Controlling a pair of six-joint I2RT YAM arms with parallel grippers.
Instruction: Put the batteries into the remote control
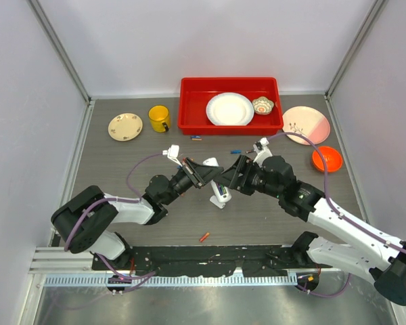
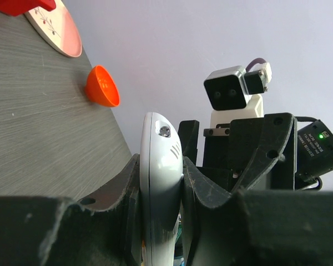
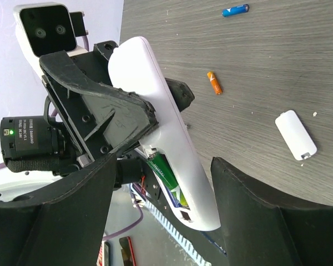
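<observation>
While the left gripper is clamped tight on the remote control, the right gripper has its fingers wide apart, close by it. The remote is held up off the table, near the red tray, on the arms' side. A green battery sits inside its open back.

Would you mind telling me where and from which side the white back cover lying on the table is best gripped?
I would grip the back cover across its narrow width, pinching its two long edges near mid-length and coming straight down from above. It lies flat on the table, apart from the orange battery, so only its thin edges offer purchase.
</observation>
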